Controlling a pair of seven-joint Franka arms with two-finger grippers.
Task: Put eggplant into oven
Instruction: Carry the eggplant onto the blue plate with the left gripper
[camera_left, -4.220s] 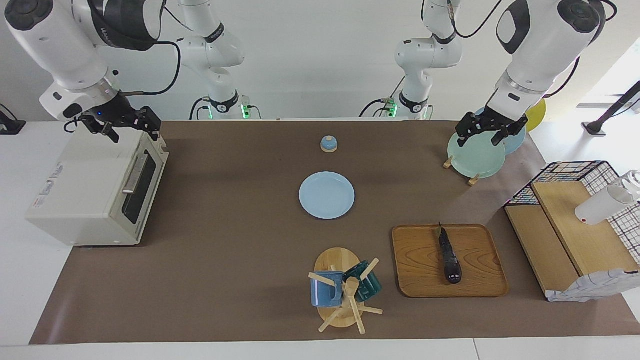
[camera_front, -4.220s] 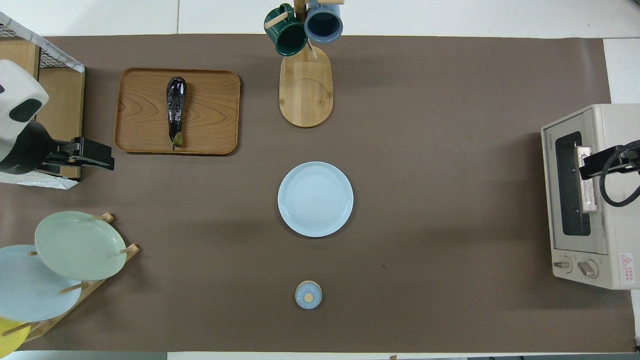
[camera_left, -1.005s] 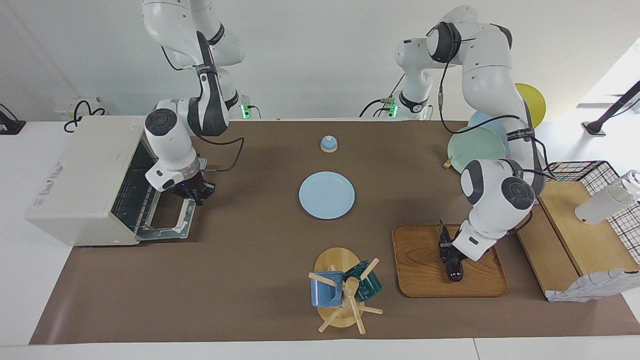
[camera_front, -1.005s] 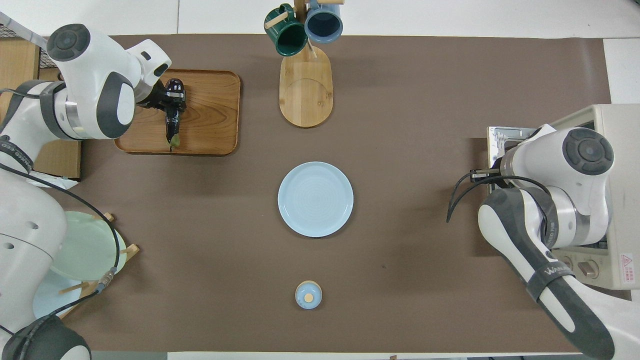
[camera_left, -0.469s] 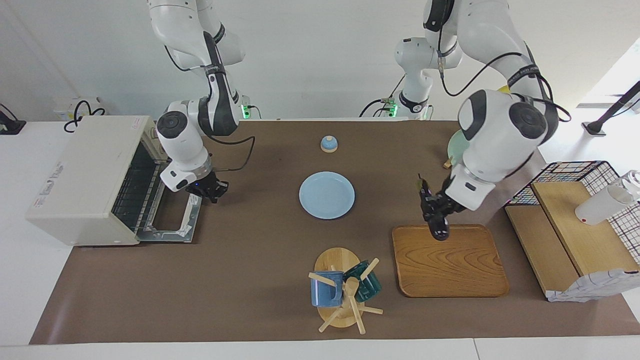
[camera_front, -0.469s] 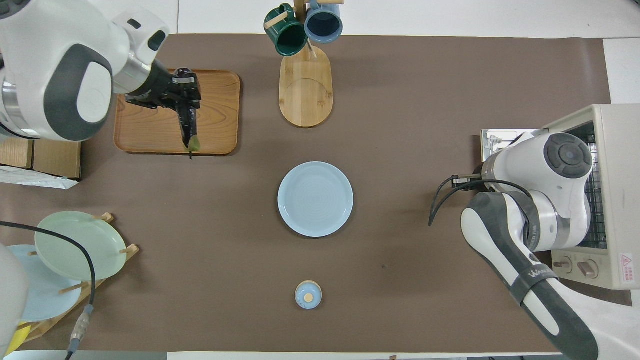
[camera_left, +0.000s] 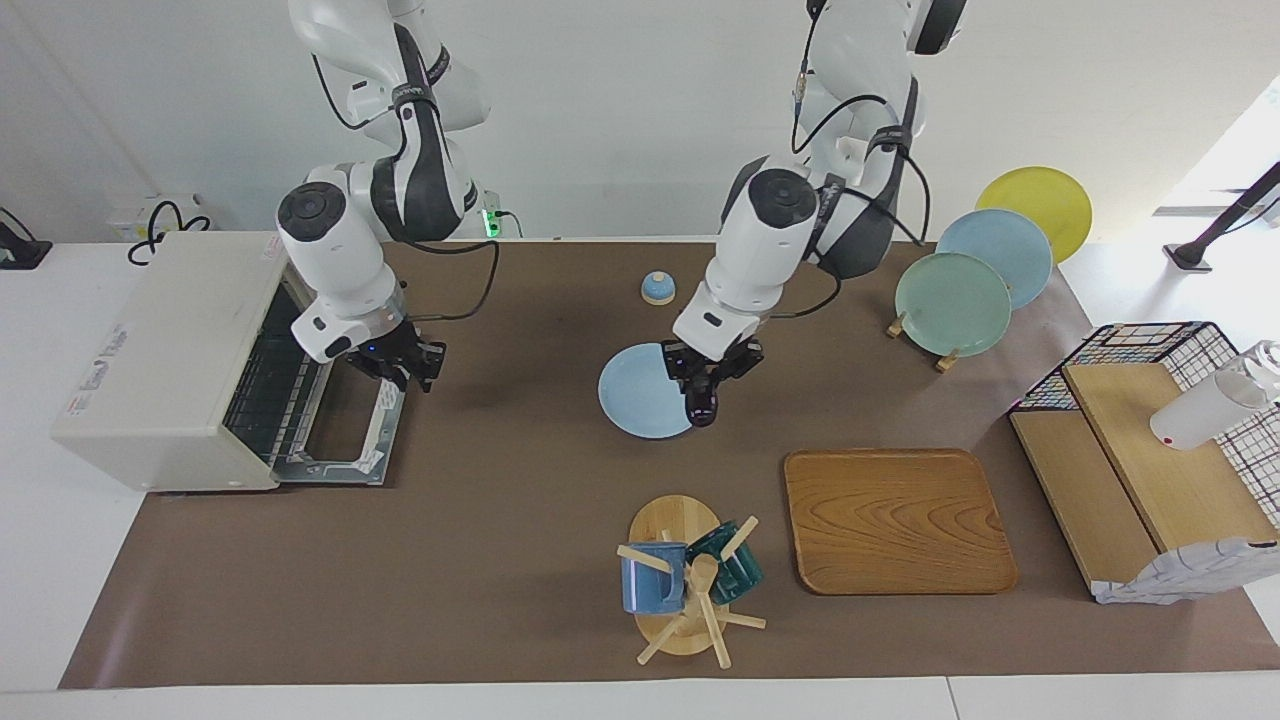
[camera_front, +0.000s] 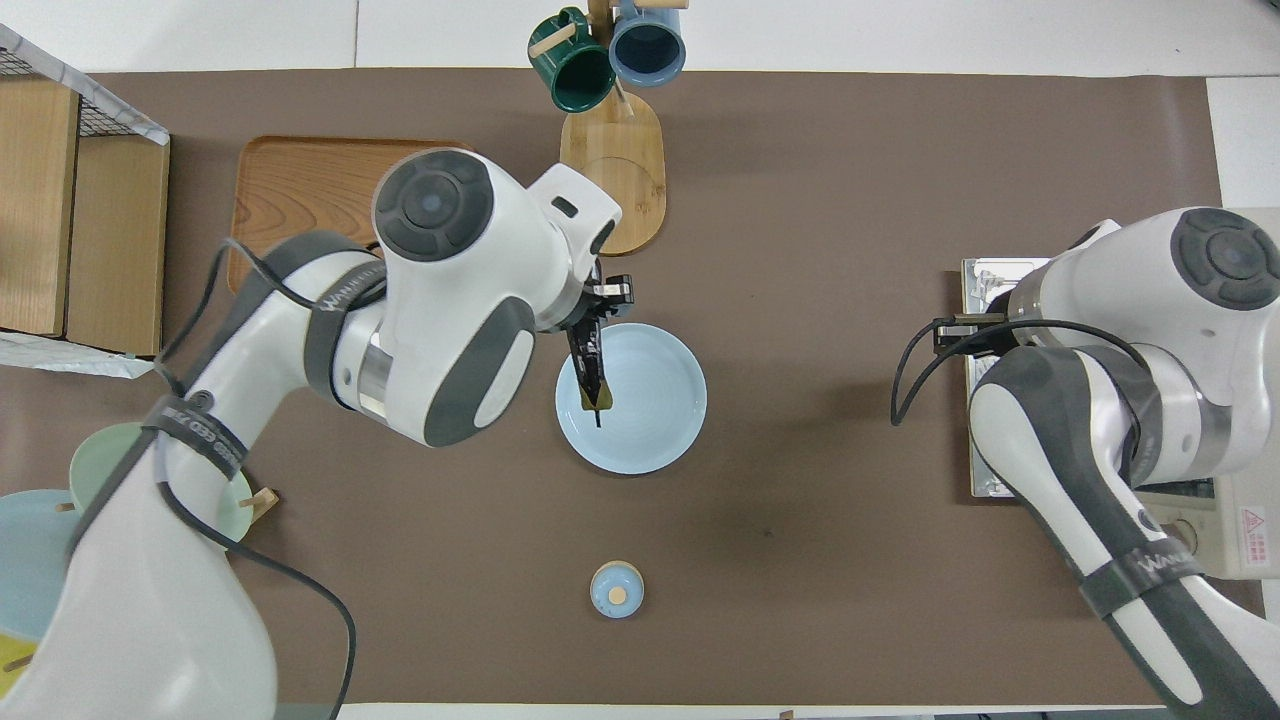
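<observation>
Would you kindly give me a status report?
Left pincer shut on eggplant, over blue plate. Right pincer over open oven door. Path unobstructed.

The eggplant (camera_left: 704, 401) is glossy purple-black. The oven (camera_left: 170, 360) is cream-white. The plate (camera_left: 632, 398) is pale blue on a brown table (camera_left: 480, 520).

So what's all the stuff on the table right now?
eggplant: 1, dark purple, held over the plate in the middle
oven: 1, cream-white, door down, at the right arm's end
flat plate: 1, light blue, mid-table
little bell: 1, blue, nearer the robots than the plate
tray: 1, wooden, bare
mugs: 2, blue and green, on a wooden stand
rack plates: 3, green, blue, yellow, at the left arm's end
left gripper: holding the eggplant
right gripper: over the oven door
</observation>
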